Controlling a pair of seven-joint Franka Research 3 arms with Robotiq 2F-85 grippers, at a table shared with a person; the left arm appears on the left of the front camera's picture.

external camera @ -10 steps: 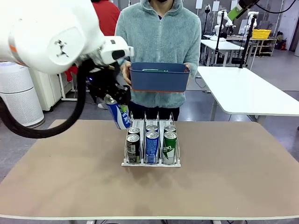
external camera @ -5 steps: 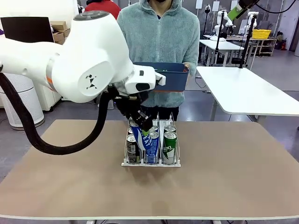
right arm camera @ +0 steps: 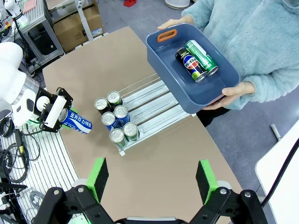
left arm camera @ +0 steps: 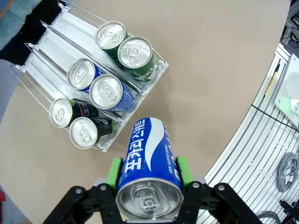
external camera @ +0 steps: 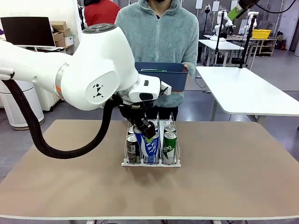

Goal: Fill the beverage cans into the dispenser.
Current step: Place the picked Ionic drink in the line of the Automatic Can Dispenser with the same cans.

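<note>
Six cans (left arm camera: 106, 92) racked; left end effector (left arm camera: 148, 172) clamps Pocari can (left arm camera: 148, 149); right end effector (right arm camera: 152, 175) apart.

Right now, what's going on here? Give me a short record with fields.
left gripper: shut on a blue-and-white can, held tilted near the rack's front
right gripper: open, empty, high above the table
rack: six cans upright, two per lane: black, blue, green
bin: held by the person, two cans lying inside
</note>
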